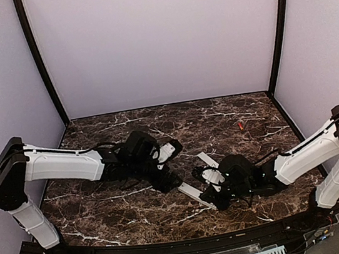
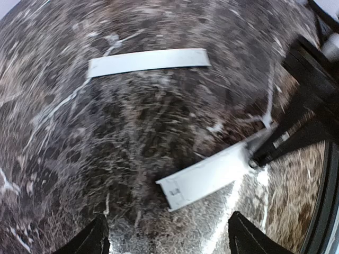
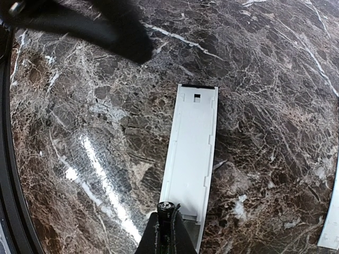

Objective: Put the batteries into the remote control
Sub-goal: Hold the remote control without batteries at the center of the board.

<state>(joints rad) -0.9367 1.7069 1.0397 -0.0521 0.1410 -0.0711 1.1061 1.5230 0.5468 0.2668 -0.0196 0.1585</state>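
Top view: remote control [image 1: 194, 193] lies on the table [image 1: 105, 205], front centre. One battery [image 1: 240, 124] sits well apart, far right.
Left wrist: left gripper [image 2: 168, 230] is spread and empty, near the remote. Judged best sent for the battery.
Right wrist: right gripper [image 3: 167, 225] is pressed together on the remote's near end. It should hold that end steady, recess up.

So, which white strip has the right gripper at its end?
The recessed white bar with raised rims; the flat strip lies apart, with nothing touching it.

White cover strip [image 2: 148, 62] flat on brown marble table [image 1: 105, 205].
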